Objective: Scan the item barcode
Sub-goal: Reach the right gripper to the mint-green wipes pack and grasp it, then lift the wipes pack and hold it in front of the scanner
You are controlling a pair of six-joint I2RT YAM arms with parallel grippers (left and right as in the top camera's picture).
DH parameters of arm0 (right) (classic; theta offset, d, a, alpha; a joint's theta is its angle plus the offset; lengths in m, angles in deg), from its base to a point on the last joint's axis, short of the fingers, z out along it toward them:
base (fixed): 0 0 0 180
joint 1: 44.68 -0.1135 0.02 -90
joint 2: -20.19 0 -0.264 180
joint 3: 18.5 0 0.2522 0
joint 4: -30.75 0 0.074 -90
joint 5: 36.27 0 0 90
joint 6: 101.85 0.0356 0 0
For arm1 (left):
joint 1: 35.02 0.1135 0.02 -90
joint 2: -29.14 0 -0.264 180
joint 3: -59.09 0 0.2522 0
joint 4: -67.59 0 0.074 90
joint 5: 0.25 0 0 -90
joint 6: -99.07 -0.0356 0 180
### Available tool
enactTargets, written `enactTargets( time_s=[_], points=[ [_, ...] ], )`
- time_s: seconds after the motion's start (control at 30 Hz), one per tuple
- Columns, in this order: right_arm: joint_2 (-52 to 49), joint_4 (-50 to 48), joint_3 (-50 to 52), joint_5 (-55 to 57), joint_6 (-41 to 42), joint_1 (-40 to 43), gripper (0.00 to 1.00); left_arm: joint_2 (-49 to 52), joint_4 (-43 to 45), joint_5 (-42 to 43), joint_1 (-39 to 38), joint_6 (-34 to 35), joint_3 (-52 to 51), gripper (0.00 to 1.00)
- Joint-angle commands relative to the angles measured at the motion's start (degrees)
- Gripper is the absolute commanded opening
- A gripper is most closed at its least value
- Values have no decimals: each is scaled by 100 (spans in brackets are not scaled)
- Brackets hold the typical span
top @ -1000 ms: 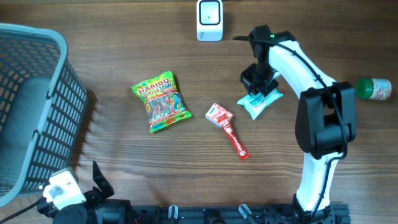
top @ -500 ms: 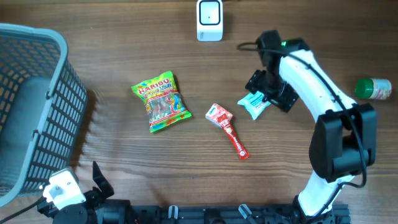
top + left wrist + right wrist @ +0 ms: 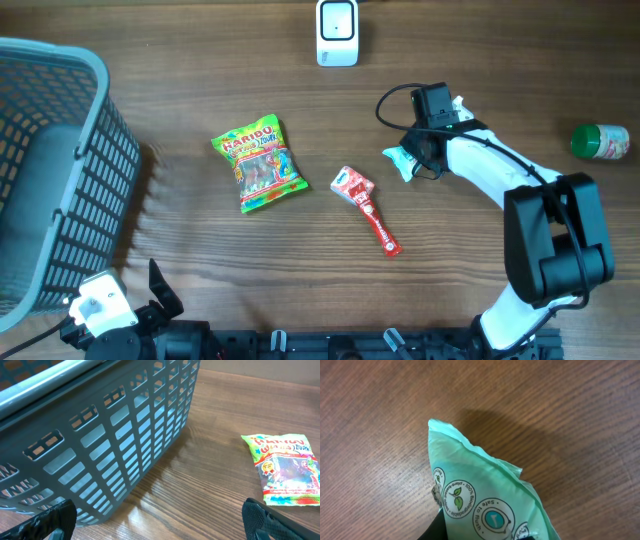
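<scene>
A mint-green wipes pack [image 3: 490, 500] with round printed labels fills the right wrist view, one corner raised over the wood with a shadow beneath it. My right gripper [image 3: 425, 152] is closing on this pack; a dark fingertip [image 3: 436, 529] shows at its lower left edge. From overhead only the pack's left tip [image 3: 401, 160] shows beside the gripper. The white scanner [image 3: 337, 32] stands at the table's far edge, up and left of the pack. My left gripper [image 3: 160, 520] is open over bare wood beside the basket, at the near left corner [image 3: 158, 292].
A grey slatted basket [image 3: 60, 150] fills the left side, and its wall [image 3: 100, 435] is close in the left wrist view. A Haribo bag [image 3: 260, 165], a red-and-white candy packet [image 3: 365, 208] and a green-capped bottle [image 3: 600, 142] lie on the table.
The right arm stayed over the pack, came down a little, and its jaws opened and are now closing on it. The pack shifted slightly toward the far edge. The left arm has not moved.
</scene>
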Motion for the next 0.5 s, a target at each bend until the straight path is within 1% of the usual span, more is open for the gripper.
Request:
enactTargets(
  time_s=[0.0, 0.03, 0.07, 0.17, 0.23, 0.27, 0.3, 0.33, 0.37, 0.4, 0.47],
  points=[
    [-282, 802, 74, -1086, -31, -2, 17, -42, 15, -2, 37, 26, 4, 100],
    [-177, 1117, -114, -1484, -33, -2, 17, -42, 15, -2, 37, 26, 4, 100],
    [2, 1635, -393, -2039, -24, 2, 21, -42, 15, -2, 37, 26, 4, 100],
    [229, 2343, -737, -2951, -28, 7, 27, -42, 15, -2, 37, 26, 4, 100],
    [385, 2699, -787, -4011, -31, 7, 27, -42, 15, -2, 37, 26, 4, 100],
    [402, 2879, -787, -4640, -31, 7, 25, -42, 15, -2, 37, 26, 4, 100],
    [404, 3075, -787, -5327, -31, 7, 18, -42, 15, -2, 37, 26, 4, 100],
    [404, 3252, -787, -5875, -33, 7, 13, -42, 15, -2, 37, 26, 4, 100],
    [404, 3370, -787, -6284, -28, 7, 6, -42, 15, -2, 37, 26, 4, 100],
    [404, 3414, -787, -6769, -26, 7, 4, -42, 15, -2, 37, 26, 4, 100],
    [404, 3403, -787, -7707, -9, 7, 4, -42, 15, -2, 37, 26, 4, 100]
  ],
)
